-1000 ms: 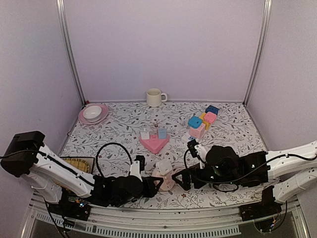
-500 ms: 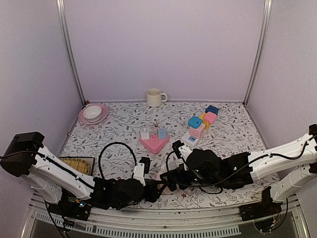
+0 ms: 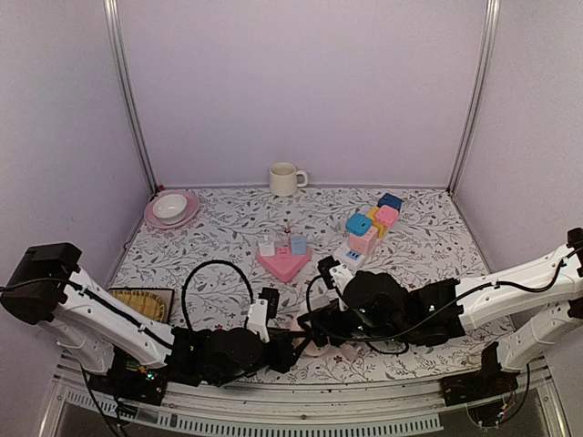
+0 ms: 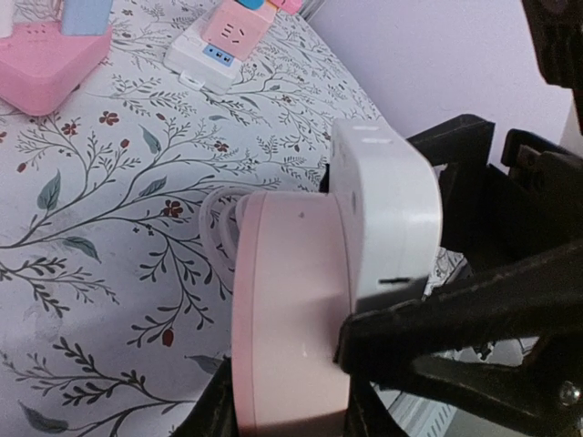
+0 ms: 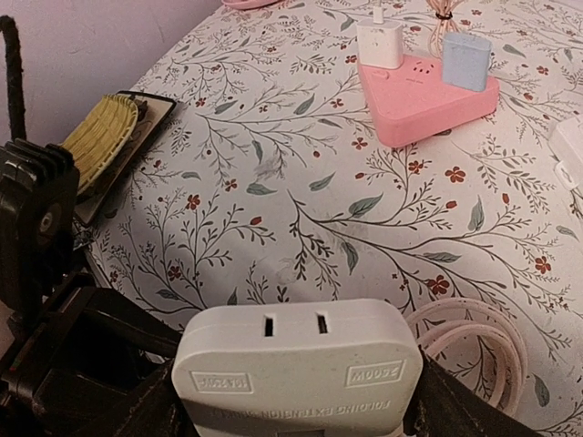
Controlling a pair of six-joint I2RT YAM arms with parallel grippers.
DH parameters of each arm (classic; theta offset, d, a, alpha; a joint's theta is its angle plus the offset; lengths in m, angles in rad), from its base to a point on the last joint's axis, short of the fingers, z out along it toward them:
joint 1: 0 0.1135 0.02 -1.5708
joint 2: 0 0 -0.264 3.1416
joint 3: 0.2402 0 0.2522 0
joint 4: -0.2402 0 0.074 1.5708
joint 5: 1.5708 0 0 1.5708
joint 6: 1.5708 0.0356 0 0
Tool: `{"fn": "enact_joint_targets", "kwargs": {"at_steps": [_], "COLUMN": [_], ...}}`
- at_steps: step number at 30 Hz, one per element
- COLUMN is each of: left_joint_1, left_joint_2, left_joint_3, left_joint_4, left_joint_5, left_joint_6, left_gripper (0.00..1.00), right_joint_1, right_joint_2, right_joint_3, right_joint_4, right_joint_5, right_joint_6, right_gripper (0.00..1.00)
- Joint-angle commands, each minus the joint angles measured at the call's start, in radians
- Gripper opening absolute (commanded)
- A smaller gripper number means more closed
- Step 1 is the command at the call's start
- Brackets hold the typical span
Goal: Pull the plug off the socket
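A pale pink socket [image 4: 291,319] with a white plug [image 4: 383,205] seated against its face sits between both grippers near the table's front edge. My left gripper [image 4: 282,405] is shut on the pink socket, one jaw on each side. My right gripper [image 5: 296,401] is closing on the white plug [image 5: 296,364], whose two-slot face shows in the right wrist view. The socket's pink cable [image 5: 478,341] coils beside it. In the top view the left gripper [image 3: 281,348] and the right gripper [image 3: 316,328] meet, and they hide most of the plug and socket.
A pink triangular socket [image 3: 284,261] carrying a white and a blue plug stands mid-table. Coloured cube sockets [image 3: 369,228] are stacked at the right. A white mug [image 3: 285,178] is at the back, a pink plate with a bowl [image 3: 171,209] at the back left, a yellow item on a black tray [image 3: 138,302] at the front left.
My right arm has moved left onto the plug, which showed in the open between the grippers a second ago. Both grippers now cover it. The left arm has barely moved.
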Motion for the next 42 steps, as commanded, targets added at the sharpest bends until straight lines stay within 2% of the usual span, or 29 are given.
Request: {"fn": "enact_joint_targets", "kwargs": {"at_steps": [1, 5, 8, 11, 18, 25, 29, 33, 42], "left_joint_1": [-0.019, -0.019, -0.019, -0.015, 0.010, 0.021, 0.021, 0.023, 0.024], "left_joint_2": [-0.018, -0.018, -0.018, -0.018, -0.010, 0.020, 0.033, 0.040, 0.067], "left_joint_3": [0.001, 0.004, -0.004, 0.007, 0.016, 0.042, 0.061, 0.072, 0.105], "left_joint_4": [0.100, 0.028, 0.012, -0.087, -0.314, -0.336, -0.358, -0.350, -0.347], "left_joint_5": [-0.020, -0.047, -0.061, -0.090, -0.109, -0.084, -0.077, -0.077, -0.067], "left_joint_6": [0.015, -0.045, -0.076, -0.164, -0.375, -0.367, -0.353, -0.320, -0.281], "left_gripper": [0.00, 0.00, 0.00, 0.00, 0.00, 0.00, 0.00, 0.00, 0.00], "right_joint_1": [-0.014, -0.017, -0.016, -0.016, -0.016, -0.016, -0.081, -0.102, -0.117], "right_joint_2": [0.009, 0.002, 0.000, -0.002, -0.025, -0.053, -0.094, -0.137, -0.180], "right_joint_3": [-0.019, -0.026, -0.025, -0.021, -0.014, -0.005, -0.026, -0.045, -0.059], "right_joint_4": [0.023, 0.022, 0.021, 0.018, 0.016, 0.026, 0.026, 0.029, -0.001], "right_joint_5": [-0.007, 0.001, 0.003, -0.002, -0.031, -0.060, -0.182, -0.232, -0.263], "right_joint_6": [0.024, 0.037, 0.039, 0.039, 0.030, -0.017, -0.029, -0.045, -0.058], "right_gripper": [0.82, 0.71, 0.56, 0.45, 0.33, 0.31, 0.30, 0.29, 0.29]}}
